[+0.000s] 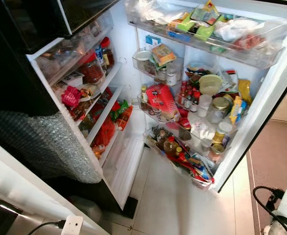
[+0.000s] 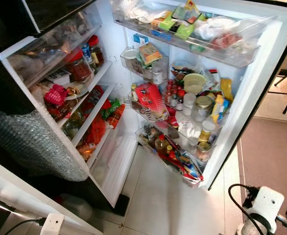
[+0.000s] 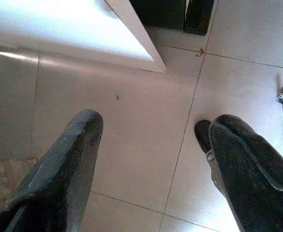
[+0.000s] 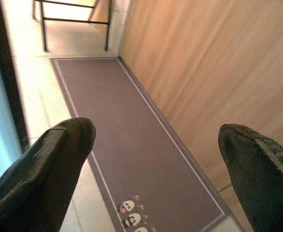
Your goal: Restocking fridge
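Both grippers hang low with fingers spread wide and empty: the left gripper (image 3: 151, 145) over pale floor tiles (image 3: 132, 125), the right gripper (image 4: 156, 159) over a brown runner rug (image 4: 132, 145) beside a wood-panelled wall (image 4: 204, 72). Ahead stands the fridge (image 1: 129, 73) with its door (image 1: 261, 98) swung open, its shelves and door racks crowded with jars, bottles and packets, among them a red bag (image 1: 160, 98) in the middle door rack.

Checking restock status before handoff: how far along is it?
Done: fridge door stands open, its racks and the shelves packed with jars and bottles. In hand: nothing; left gripper and right gripper hang open and empty over the floor. Left: pushing the fridge door shut.
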Tool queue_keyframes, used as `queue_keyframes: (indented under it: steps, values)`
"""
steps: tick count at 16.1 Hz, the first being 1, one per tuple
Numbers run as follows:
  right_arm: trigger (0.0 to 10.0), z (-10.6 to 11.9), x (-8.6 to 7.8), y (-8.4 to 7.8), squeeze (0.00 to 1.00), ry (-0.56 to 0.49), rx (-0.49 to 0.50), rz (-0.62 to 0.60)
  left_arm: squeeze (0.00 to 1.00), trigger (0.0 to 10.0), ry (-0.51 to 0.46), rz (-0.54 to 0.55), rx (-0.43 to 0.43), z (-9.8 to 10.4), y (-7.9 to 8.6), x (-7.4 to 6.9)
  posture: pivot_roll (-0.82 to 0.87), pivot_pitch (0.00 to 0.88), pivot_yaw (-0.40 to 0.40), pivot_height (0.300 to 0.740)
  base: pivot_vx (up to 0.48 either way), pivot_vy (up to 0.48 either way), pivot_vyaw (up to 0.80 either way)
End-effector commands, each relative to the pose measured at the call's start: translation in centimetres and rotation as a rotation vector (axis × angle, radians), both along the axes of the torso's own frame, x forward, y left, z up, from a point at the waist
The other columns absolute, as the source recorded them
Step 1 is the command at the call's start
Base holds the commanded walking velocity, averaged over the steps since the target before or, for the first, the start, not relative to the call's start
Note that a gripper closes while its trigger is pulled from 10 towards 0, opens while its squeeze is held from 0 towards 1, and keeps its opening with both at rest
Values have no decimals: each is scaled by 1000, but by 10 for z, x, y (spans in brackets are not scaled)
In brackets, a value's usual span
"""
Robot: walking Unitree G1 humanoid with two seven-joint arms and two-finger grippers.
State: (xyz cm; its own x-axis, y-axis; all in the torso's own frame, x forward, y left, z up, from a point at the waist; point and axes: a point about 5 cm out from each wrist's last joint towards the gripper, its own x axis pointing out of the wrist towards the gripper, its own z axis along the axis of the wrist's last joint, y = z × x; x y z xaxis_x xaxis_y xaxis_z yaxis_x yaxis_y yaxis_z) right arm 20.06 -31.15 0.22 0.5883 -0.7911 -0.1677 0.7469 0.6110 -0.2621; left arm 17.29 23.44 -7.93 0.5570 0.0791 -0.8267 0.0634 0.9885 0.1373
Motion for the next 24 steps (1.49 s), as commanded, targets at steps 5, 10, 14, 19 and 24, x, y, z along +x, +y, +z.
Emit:
queue_keyframes:
  steps: [5,10,14,19,24]
  values:
    - [10000,45,21,-17,0,-152,-76,-81,0,10000,12,20,15,-1,7,-7,-258,0,96,740,0,0,0]
    - [10000,56,31,-13,0,-180,-31,-90,0,10000,17,10,18,-2,7,-8,-258,0,91,740,0,0,0]
    - [10000,90,58,2,0,-245,-100,63,0,10000,10,26,10,-2,6,-7,-245,19,81,740,0,0,0]
    - [10000,114,75,19,0,-302,-125,194,0,10000,8,32,8,-1,6,-6,-244,26,82,740,0,0,0]
    - [10000,135,83,35,0,-367,-135,326,0,10000,9,23,10,-1,7,-6,-243,33,87,740,0,0,0]
